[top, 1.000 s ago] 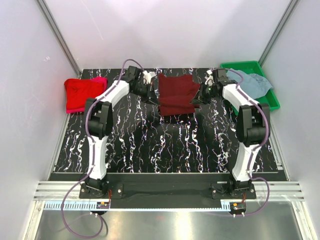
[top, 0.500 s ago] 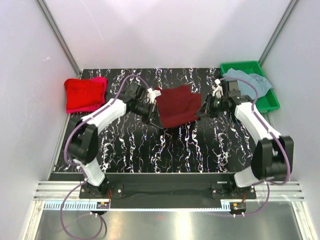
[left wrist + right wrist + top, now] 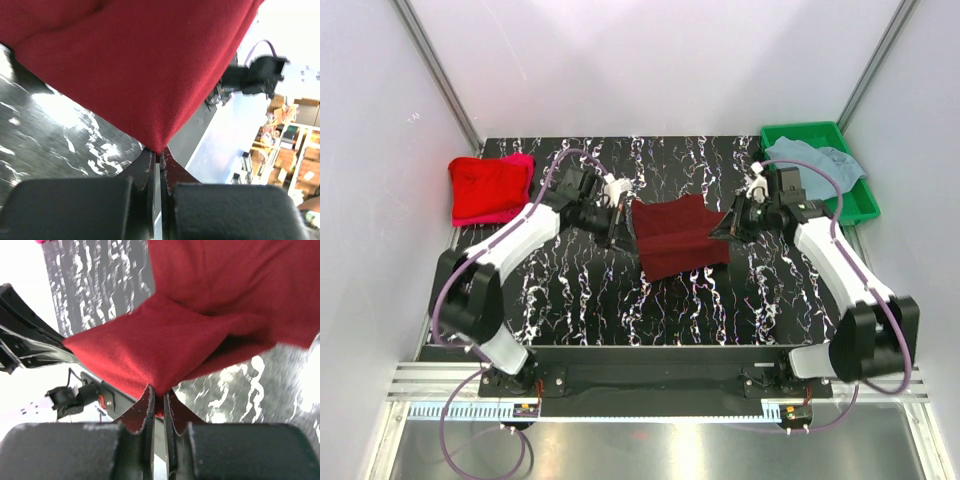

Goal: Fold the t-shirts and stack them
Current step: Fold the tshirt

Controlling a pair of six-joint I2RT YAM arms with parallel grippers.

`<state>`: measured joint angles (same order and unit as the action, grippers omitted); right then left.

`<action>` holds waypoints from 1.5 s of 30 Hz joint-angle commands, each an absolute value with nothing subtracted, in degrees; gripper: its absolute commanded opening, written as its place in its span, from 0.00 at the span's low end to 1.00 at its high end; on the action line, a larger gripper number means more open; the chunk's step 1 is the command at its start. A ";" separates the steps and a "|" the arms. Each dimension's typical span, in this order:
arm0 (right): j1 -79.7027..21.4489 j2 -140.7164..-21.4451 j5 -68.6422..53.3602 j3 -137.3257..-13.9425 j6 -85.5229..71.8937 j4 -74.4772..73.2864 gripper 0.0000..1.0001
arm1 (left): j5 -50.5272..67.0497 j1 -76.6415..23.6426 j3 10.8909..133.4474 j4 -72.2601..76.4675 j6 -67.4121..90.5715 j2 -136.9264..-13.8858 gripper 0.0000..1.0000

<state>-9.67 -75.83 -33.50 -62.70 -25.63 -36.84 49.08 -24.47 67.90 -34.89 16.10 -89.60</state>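
My left gripper (image 3: 160, 155) is pinched tight on a corner of the dark maroon cloth t-shirt (image 3: 675, 235), its jaws together with only the thickness of the fabric between them. The right gripper (image 3: 159, 392) is clamped the same way on the opposite side, where it has a doubled fold of the cloth.

The shirt spans the gap between the two grippers over the middle of the black white-veined table (image 3: 590, 290). It is already doubled over and sags towards the near side. I cannot tell whether its near edge rests on the surface or hangs just above it.

I judge this shirt to be light, limp and slightly fuzzy. It should not slip from a firm pinch, but it will droop and bunch wherever it is unsupported. The best holds are the corners, gripped through every layer, with the cloth kept taut between the arms.

At the far left lies the folded bright red t-shirt (image 3: 485, 190), with a pink t-shirt (image 3: 523, 159) peeking from its far edge. At the far right, the dusty grey-blue t-shirt (image 3: 815, 160) lies crumpled in the green plastic tray (image 3: 860, 205).
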 commanded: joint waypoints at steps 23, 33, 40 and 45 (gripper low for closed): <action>-7.47 -124.09 -29.10 -100.61 -17.58 -28.74 0.03 | 50.01 -15.91 107.57 -34.29 16.52 -133.14 0.22; -6.94 -124.29 -25.84 -103.62 -15.83 -28.56 0.49 | 44.30 -15.73 119.17 -33.92 10.83 -133.43 0.53; -5.98 -117.86 -31.80 -104.85 -15.29 -30.06 0.52 | 47.89 -17.22 113.13 -35.07 10.19 -123.50 0.40; -5.98 -121.45 -40.07 -106.43 -18.63 -30.23 0.46 | 49.40 -19.42 101.17 -35.16 12.22 -119.80 0.00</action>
